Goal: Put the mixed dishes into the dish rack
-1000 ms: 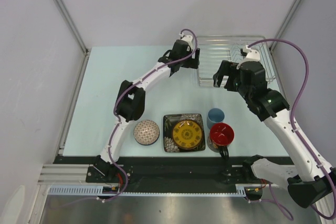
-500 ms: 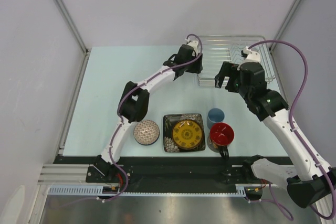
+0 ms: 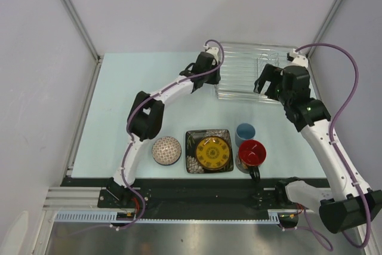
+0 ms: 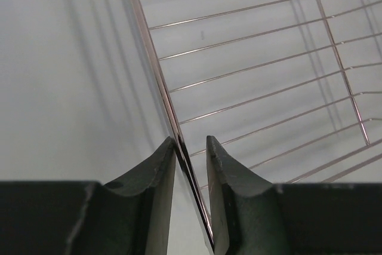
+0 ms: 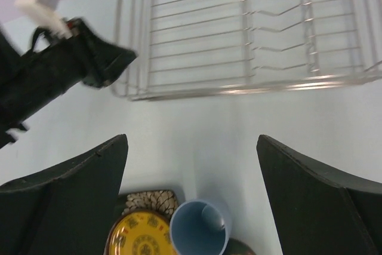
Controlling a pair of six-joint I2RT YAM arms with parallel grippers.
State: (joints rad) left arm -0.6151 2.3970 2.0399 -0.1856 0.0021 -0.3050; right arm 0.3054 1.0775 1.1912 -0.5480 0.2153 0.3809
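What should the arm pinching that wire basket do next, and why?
Probably drag the dish rack a little nearer the dishes. The left pincer has its fingers closed around the rack's rim wire, while the bowl, plate, cup and mug all sit unloaded at the near edge.

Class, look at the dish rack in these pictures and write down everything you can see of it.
The dish rack is a rectangular basket of thin silver wire, parallel bars across its floor and a raised rim. It sits flat and empty at the table's far right. The left tool pinches its left rim wire; the open right tool hovers near, apart.
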